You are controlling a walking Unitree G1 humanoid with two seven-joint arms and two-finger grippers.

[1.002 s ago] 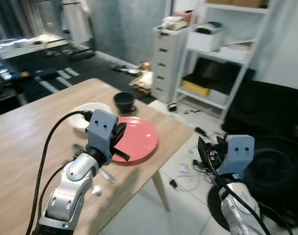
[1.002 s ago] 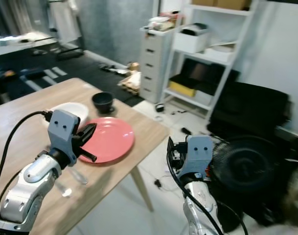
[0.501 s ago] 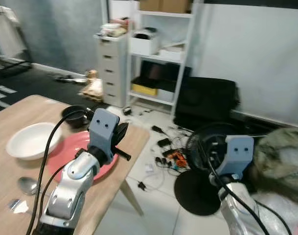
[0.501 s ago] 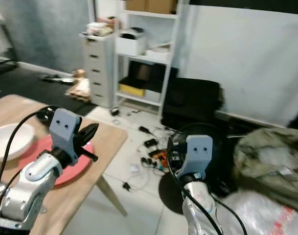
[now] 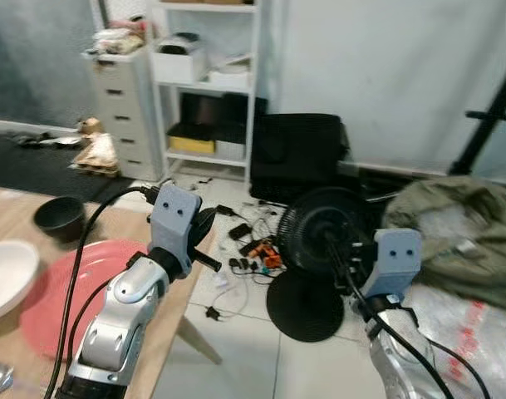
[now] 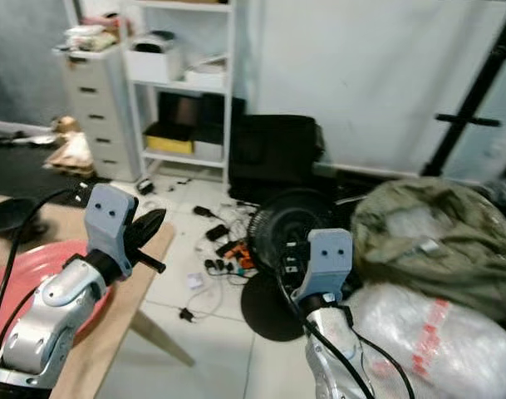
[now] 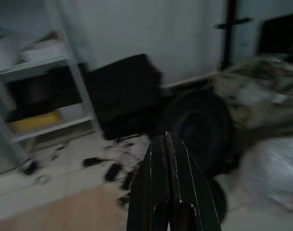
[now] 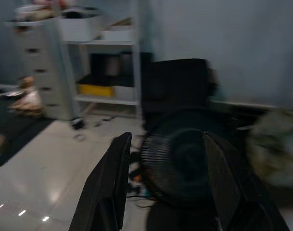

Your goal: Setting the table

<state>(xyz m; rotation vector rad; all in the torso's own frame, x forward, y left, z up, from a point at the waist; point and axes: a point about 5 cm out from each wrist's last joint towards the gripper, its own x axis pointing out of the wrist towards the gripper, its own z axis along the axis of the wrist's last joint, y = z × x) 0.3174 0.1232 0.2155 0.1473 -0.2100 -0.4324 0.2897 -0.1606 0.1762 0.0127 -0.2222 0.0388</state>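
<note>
The pink plate (image 5: 45,295) lies at the lower left of the frame on the table (image 5: 157,328); stiff, breakable, best pinched at its rim. Left gripper (image 7: 166,144) pressed closed, empty; right gripper (image 8: 168,159) spread wide

Table (image 5: 165,320) is light wood grain with a red plate (image 5: 57,287) on it, plus a white bowl (image 5: 3,274) and a small black bowl (image 5: 60,218). Robot arms are silver with blue-grey wrist boxes and black fingers and cables. On the pale tiled floor there's a black fan (image 5: 315,241), and next to it an olive-green bag (image 5: 456,229) and a clear plastic wrap with red print (image 6: 427,332). White shelving (image 5: 204,83) holds a yellow box (image 5: 192,144); the drawer unit (image 5: 118,108) is light grey. Wall's plain white.
</note>
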